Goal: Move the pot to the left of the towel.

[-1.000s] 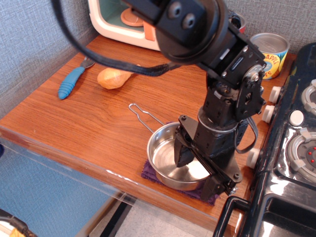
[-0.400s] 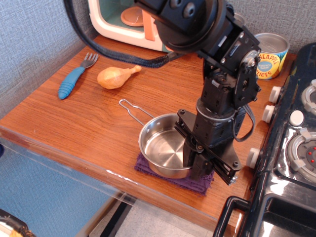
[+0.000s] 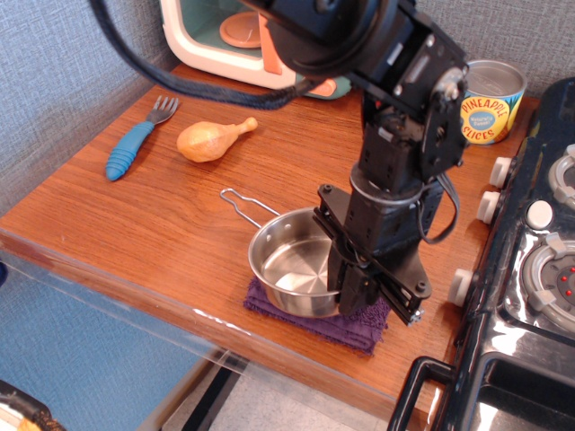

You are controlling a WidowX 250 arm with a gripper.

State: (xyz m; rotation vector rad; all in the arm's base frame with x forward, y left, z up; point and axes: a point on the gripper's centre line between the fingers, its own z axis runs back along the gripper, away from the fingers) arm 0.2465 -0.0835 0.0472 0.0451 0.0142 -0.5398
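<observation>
The pot is a shiny steel pan with a thin wire handle pointing back left. It sits over the left part of the dark purple towel, near the table's front edge. My gripper comes down from above and is shut on the pot's right rim, one finger inside the pan and one outside. The pot and the gripper hide much of the towel; only its front and right edge show.
A blue-handled fork and a toy chicken drumstick lie at the back left. A pineapple can stands at the back right. A black stove borders the right side. A toy oven stands at the back.
My gripper has closed on the pot's rim, with barely any other movement. The pot now overhangs the towel's left side, and more of the towel shows on the right.
</observation>
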